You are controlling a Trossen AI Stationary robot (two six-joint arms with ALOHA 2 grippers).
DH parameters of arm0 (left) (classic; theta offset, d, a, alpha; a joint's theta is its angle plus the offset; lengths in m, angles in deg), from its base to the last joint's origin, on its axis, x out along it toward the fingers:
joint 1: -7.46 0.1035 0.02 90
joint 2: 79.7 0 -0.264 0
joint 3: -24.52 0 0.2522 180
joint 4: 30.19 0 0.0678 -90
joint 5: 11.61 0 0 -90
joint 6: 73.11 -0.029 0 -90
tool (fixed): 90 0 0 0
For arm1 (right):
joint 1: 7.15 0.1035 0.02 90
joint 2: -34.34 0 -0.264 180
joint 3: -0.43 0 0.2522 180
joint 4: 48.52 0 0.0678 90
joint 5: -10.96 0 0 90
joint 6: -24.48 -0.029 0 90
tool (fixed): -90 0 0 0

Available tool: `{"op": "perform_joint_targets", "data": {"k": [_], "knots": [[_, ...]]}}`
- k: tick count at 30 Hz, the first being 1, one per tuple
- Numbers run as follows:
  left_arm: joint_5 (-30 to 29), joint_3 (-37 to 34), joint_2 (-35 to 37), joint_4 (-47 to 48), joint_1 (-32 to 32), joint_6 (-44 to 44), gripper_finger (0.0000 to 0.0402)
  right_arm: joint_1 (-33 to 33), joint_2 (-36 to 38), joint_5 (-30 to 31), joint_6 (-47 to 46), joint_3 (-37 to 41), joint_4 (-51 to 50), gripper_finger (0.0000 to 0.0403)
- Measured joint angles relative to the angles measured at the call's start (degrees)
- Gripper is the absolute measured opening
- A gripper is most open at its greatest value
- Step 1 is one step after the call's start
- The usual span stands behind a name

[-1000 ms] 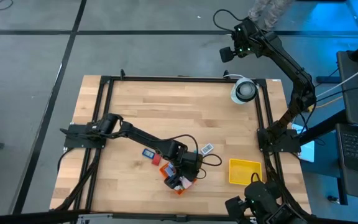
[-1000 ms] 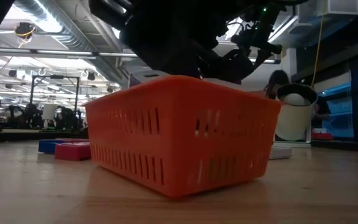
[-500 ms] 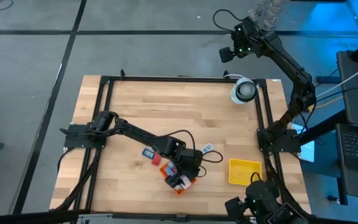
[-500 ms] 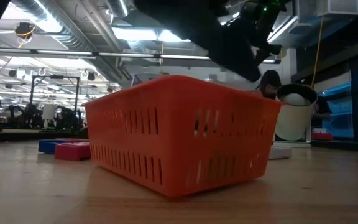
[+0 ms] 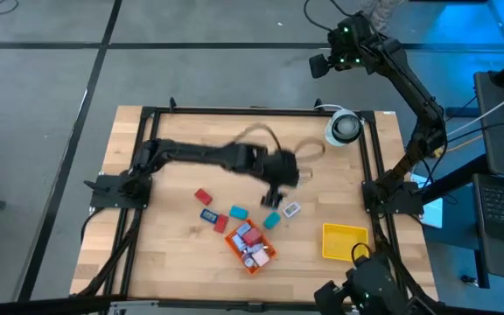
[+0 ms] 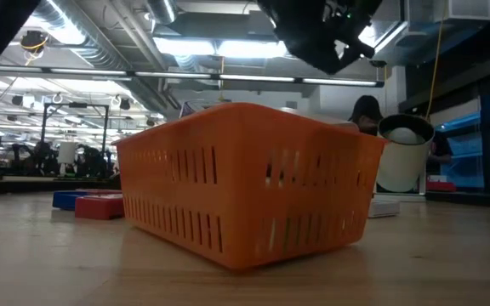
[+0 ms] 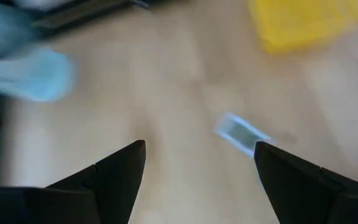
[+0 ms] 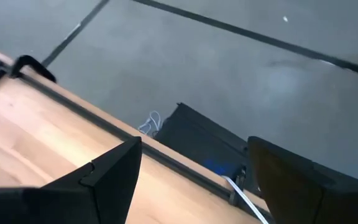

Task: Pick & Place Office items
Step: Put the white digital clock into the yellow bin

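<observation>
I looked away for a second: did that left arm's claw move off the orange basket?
Yes. The left gripper was over the orange basket and has swung toward the table's far side, nearer the white cup; its jaws are open and empty.

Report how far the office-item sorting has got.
Done: several small office items lie in the orange basket. In hand: nothing; the left claw is open and empty above the table, and the right claw is open, raised beyond the far edge. Left: the red pieces, the blue piece, the teal pieces and a pale one lie loose on the wood. The yellow tray looks empty.
</observation>
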Motion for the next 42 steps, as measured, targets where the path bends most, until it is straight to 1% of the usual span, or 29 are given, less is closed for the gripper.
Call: {"op": "perform_joint_targets", "data": {"k": [2,5,9,11,13,15,17,20,23,25,26,29,31,34,38,40,42], "knots": [[-1.07,1.84,1.69,-0.43,2.66,0.0,0.0299,1.06,0.0,-0.95,0.47,-0.54,-0.07,0.0297],[-1.58,2.78,4.67,-0.36,6.93,-0.01,0.0299,2.51,0.0,-1.45,2.08,-0.73,-0.07,0.0297],[-3.06,2.27,8.16,3.87,14.26,-0.57,0.0299,3.58,-0.04,1.71,7.65,-0.73,0.15,0.0297],[-2.68,2.24,9.76,6.84,18.19,-1.42,0.0299,3.9,-0.13,2.16,8.33,-0.73,0.04,0.0297],[-1.62,2.24,10.99,9.0,22.15,-3.03,0.0299,4.14,-0.15,0.51,6.78,-0.73,-1.21,0.0297],[-1.19,2.24,11.55,10.82,25.98,-5.07,0.0299,4.56,-0.15,-2.79,4.3,-0.67,-3.8,0.0297],[0.49,2.24,11.71,11.93,30.14,-7.26,0.0299,5.25,-0.15,-6.14,3.76,0.11,-5.65,0.0297],[5.76,2.24,11.8,11.65,37.29,-7.56,0.0299,7.96,-0.15,-7.16,4.63,1.79,-9.59,0.0297],[12.58,2.24,11.71,11.52,43.61,-5.67,0.0299,12.95,-0.17,-7.36,6.28,5.13,-14.41,0.0297],[15.19,2.24,11.58,11.09,46.58,-5.51,0.0299,16.76,-0.22,-7.22,7.25,7.47,-17.44,0.0297],[15.53,2.22,11.56,10.93,47.99,-6.0,0.0299,18.83,-0.18,-7.03,7.7,8.81,-18.09,0.0297],[15.78,2.22,11.56,8.95,51.06,-7.63,0.0299,25.46,-0.17,-6.46,7.4,13.29,-19.11,0.0297],[17.22,2.22,11.55,7.91,52.84,-7.48,0.0299,30.37,-0.16,-5.88,7.33,16.83,-18.99,0.0297],[19.14,2.22,11.5,7.42,54.97,-6.99,0.0299,36.47,-0.21,-0.43,8.38,23.3,-18.81,0.0297],[19.18,2.18,10.74,5.86,56.26,-6.43,0.0299,40.72,-0.2,5.43,7.25,31.0,-15.53,0.0297],[19.95,2.18,10.31,5.15,56.43,-6.27,0.0299,42.22,-0.2,5.26,8.13,33.98,-12.71,0.0297],[21.15,2.18,9.73,5.34,56.44,-6.24,0.0299,43.26,-0.26,2.42,9.1,36.46,-9.56,0.0297]]}}
